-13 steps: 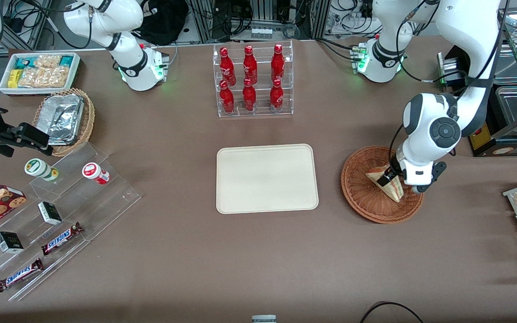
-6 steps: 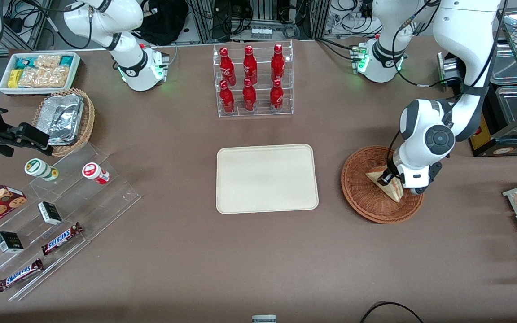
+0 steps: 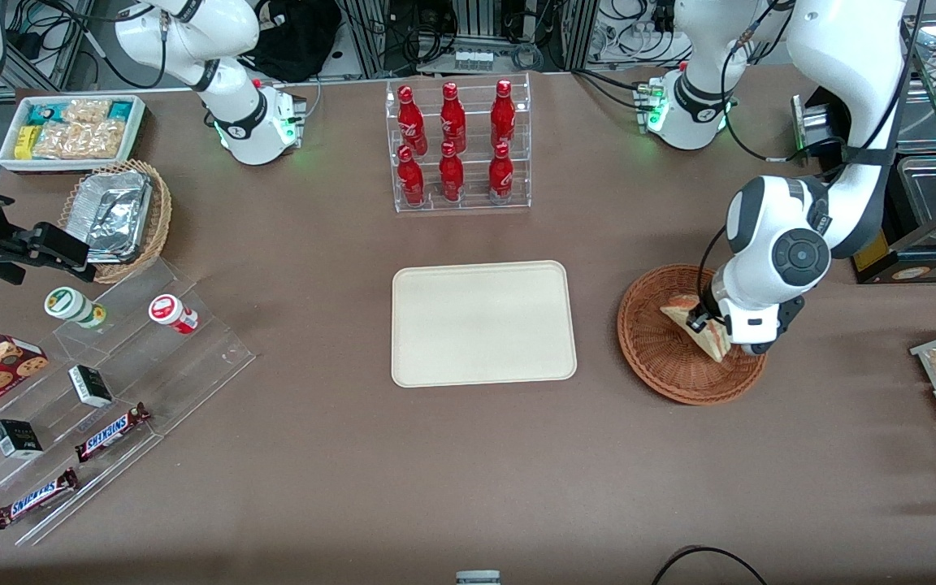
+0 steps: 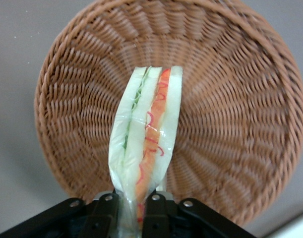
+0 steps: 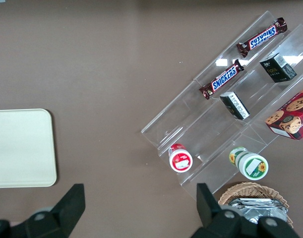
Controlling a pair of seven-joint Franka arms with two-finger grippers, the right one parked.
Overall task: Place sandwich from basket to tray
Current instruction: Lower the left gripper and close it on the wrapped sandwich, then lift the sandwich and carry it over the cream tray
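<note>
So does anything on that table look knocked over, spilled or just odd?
Nothing looks spilled or damaged. The only unusual thing is the sandwich, held on edge over the basket by the gripper, which is shut on it. The tray sits square and bare.

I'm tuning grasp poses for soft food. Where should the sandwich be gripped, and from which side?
Across its two flat bread faces, near one end, from above. The sandwich stands on edge in the basket, filling edge up, and the gripper is shut on it that way.

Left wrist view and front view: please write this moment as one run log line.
phase: grasp | gripper: shut on sandwich, over basket | sandwich: standing on edge | tray: nothing on it
</note>
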